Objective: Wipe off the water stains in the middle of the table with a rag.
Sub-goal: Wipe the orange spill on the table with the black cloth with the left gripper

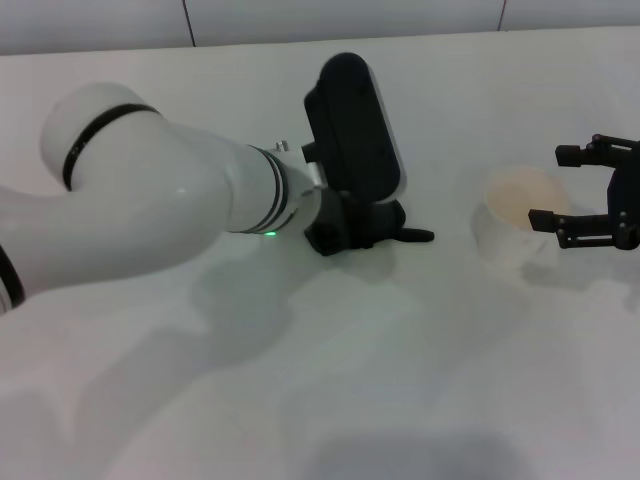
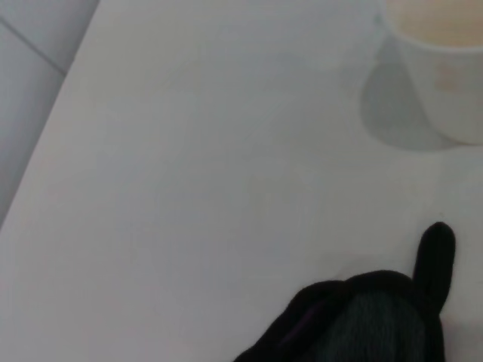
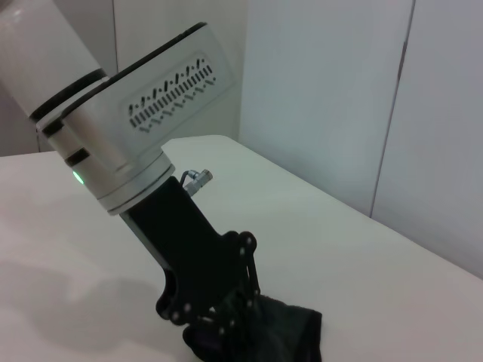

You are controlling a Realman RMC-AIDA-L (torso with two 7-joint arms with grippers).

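Observation:
My left gripper (image 1: 352,236) is down on the white table (image 1: 400,380) near its middle, shut on the black rag (image 1: 392,232). The rag's pointed corner sticks out to the right. In the left wrist view the rag (image 2: 370,317) lies bunched on the tabletop (image 2: 189,188). The right wrist view shows the left gripper (image 3: 219,313) pressing the rag (image 3: 294,335) onto the table (image 3: 362,256). No water stains show in any view; the spot under the rag is hidden. My right gripper (image 1: 548,187) hangs open at the right edge, beside the cup.
A white translucent plastic cup (image 1: 515,210) with pale liquid inside stands to the right of the rag, also seen in the left wrist view as the cup (image 2: 445,75). My left arm's thick white forearm (image 1: 150,190) spans the left half of the table.

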